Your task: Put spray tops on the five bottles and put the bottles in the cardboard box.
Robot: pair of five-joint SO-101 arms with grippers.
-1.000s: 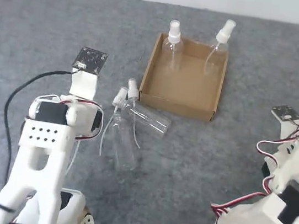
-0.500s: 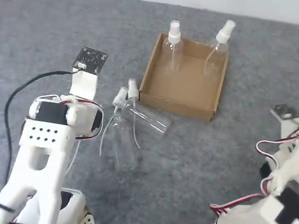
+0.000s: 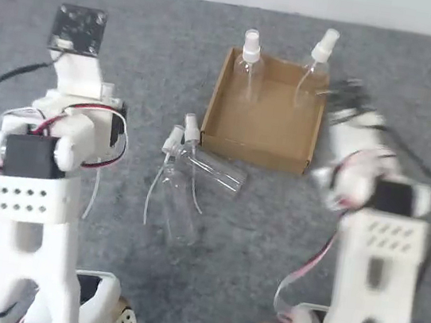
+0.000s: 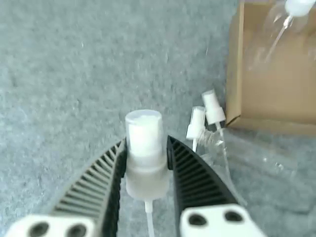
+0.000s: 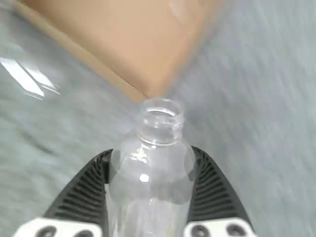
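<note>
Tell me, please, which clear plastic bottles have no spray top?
The clear plastic bottle in the right claw and the two on the grey carpet: their necks are open, while two in the brown cardboard box wear white tops.

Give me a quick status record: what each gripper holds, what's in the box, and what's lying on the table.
left gripper: shut on a spray top, its tube hanging below
right gripper: shut on an open bottle with no top on its neck
cardboard box: two standing bottles, both with tops, at the far wall
table: two lying bottles, both without tops, and two loose tops side by side by a near corner of the box
bottles with tops: two of five
</note>
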